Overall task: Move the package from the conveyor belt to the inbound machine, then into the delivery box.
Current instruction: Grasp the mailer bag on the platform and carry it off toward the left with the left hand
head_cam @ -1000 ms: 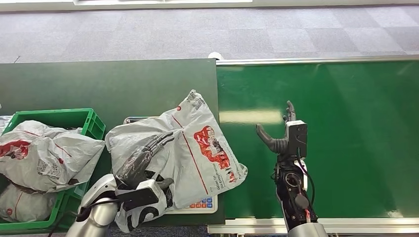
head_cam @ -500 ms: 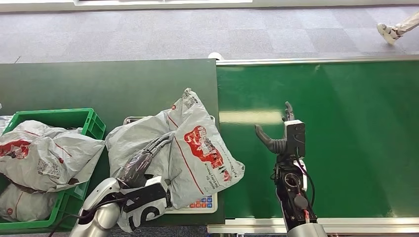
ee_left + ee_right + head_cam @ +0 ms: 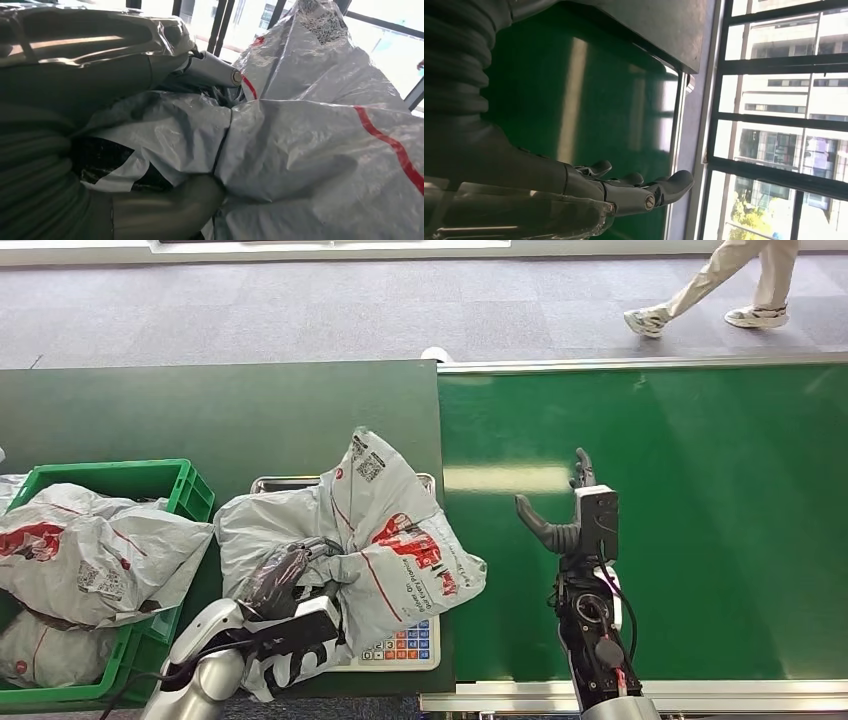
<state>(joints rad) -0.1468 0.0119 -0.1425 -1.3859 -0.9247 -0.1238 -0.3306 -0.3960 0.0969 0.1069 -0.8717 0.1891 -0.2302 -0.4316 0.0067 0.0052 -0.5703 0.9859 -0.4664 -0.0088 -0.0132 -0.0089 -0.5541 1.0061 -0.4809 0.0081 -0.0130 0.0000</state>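
A grey plastic package with red print lies crumpled on the white inbound machine, a scale with a coloured keypad. My left hand grips the package's near left part, the plastic bunched around its fingers. In the left wrist view the package is pressed against my hand. My right hand stands over the green conveyor belt, fingers apart and holding nothing. The right wrist view shows the same hand with spread fingers above the belt.
A green delivery box at the left holds other grey packages. A dark green table carries the box and the scale. A person's legs cross the carpet beyond the belt.
My left hand has closed on the package and pulled it in, so the bag has bunched up and its far corner has risen. The person has walked left beyond the belt.
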